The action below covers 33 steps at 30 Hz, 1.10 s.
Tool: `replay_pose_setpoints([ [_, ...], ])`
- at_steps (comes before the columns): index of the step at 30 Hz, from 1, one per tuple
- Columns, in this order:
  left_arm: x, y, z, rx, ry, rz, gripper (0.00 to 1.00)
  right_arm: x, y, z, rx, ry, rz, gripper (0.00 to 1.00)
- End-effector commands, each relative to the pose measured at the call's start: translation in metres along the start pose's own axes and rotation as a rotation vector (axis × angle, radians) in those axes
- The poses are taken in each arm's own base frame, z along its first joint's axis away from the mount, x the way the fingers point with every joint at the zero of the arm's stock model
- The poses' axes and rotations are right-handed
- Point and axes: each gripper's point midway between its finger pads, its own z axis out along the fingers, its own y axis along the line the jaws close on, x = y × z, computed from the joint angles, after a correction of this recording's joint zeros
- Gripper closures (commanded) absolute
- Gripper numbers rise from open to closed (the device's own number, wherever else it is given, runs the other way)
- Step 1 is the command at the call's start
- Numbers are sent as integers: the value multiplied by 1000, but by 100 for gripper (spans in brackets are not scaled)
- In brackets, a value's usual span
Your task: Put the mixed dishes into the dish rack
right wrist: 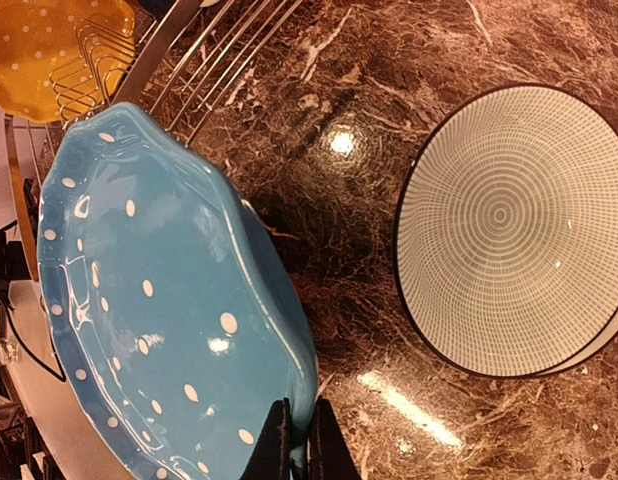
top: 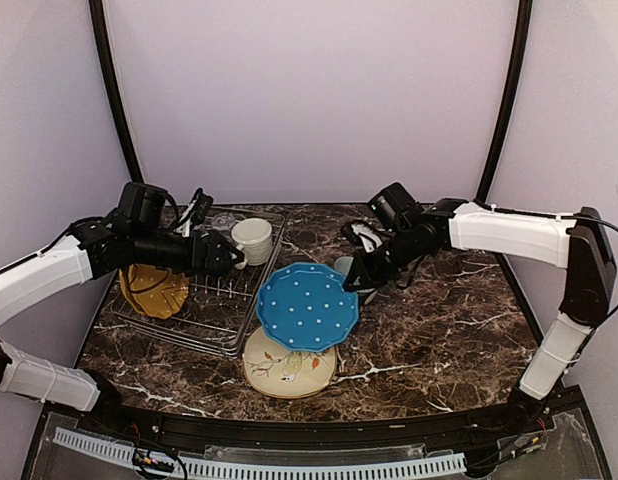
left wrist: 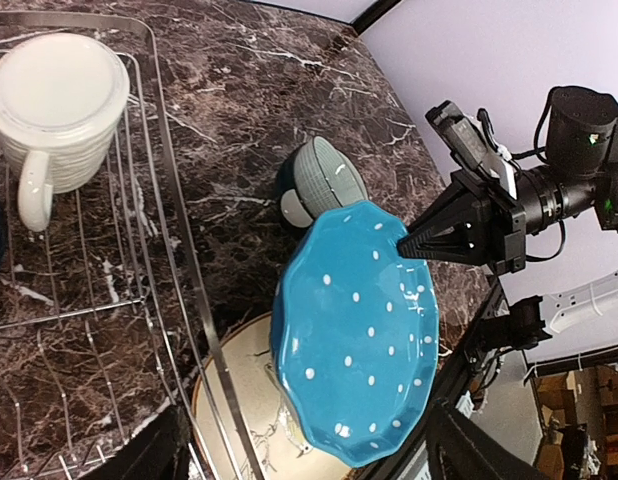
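Note:
My right gripper (top: 355, 276) is shut on the rim of the blue white-dotted scalloped plate (top: 307, 305), which it holds tilted above the cream floral plate (top: 289, 366). Its fingertips (right wrist: 282, 440) pinch that plate's (right wrist: 159, 310) edge. The pale green bowl (right wrist: 514, 230) sits on the table just past that gripper. My left gripper (top: 225, 258) hangs open over the dish rack (top: 224, 320), its fingers wide and nothing between them. In the rack stand the yellow dotted plate (top: 152, 290) and the cream ribbed mug (top: 252, 240), upside down. The glass tumbler (top: 224, 220) is at the rack's back.
The dark marble table (top: 439, 330) runs on to the right of the plates. Pale curtain walls close in the back and sides. The rack's right wire edge (left wrist: 179, 250) lies just left of the blue plate (left wrist: 359, 330).

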Motion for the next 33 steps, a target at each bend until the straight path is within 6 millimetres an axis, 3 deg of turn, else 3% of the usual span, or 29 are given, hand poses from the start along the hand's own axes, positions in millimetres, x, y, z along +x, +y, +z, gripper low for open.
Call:
replay_pose_setpoints([
  [1,4,-19,11,127,4,-66,17,-52,52,-43,-181,-194,-62,100],
  [8,21,-23,32,181,82,-126,9,-59,62,-52,-220,-224,-70,100],
  [18,47,-26,61,216,210,-183,15,-61,67,-59,-240,-240,-72,100],
  [33,38,-45,69,323,214,-216,57,-59,64,-58,-227,-245,-82,100],
])
